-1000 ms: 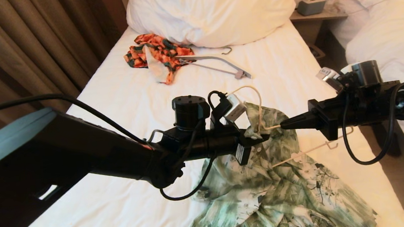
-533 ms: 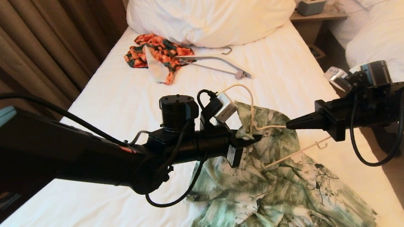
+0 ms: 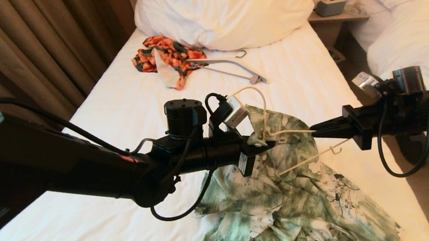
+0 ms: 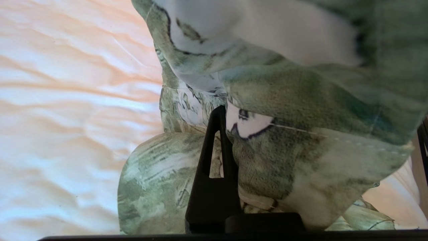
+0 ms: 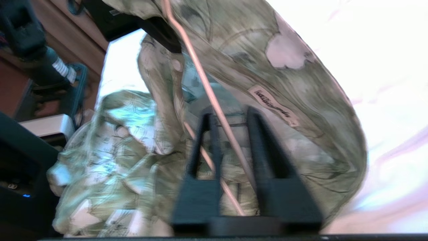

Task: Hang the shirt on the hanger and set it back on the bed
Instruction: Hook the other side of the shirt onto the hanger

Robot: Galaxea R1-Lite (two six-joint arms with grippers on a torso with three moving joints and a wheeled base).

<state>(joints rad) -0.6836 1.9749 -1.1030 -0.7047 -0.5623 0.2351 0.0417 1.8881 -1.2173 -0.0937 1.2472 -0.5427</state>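
The green-and-white leaf-print shirt (image 3: pixel 301 205) lies crumpled on the bed (image 3: pixel 129 104), with its collar lifted. My left gripper (image 3: pixel 269 144) is shut on that collar; in the left wrist view cloth (image 4: pixel 301 100) hides one finger. The thin cream hanger (image 3: pixel 305 160) runs through the raised collar, its hook pointing up beside the left wrist. My right gripper (image 3: pixel 312 128) is at the hanger's upper arm. Its fingers (image 5: pixel 204 150) stand apart, with the hanger rod (image 5: pixel 207 90) passing loosely between them in front of the shirt's neck (image 5: pixel 267 33).
An orange-and-dark-green garment (image 3: pixel 167 57) and a grey hanger (image 3: pixel 229 67) lie near the big white pillow (image 3: pixel 229 12). A nightstand (image 3: pixel 338 17) with a tissue box and a second bed (image 3: pixel 414 35) stand on the right. Brown curtains (image 3: pixel 32 46) hang on the left.
My left gripper has carried the collar and the hanger to the left. My right gripper has drawn back to the right along the hanger arm.
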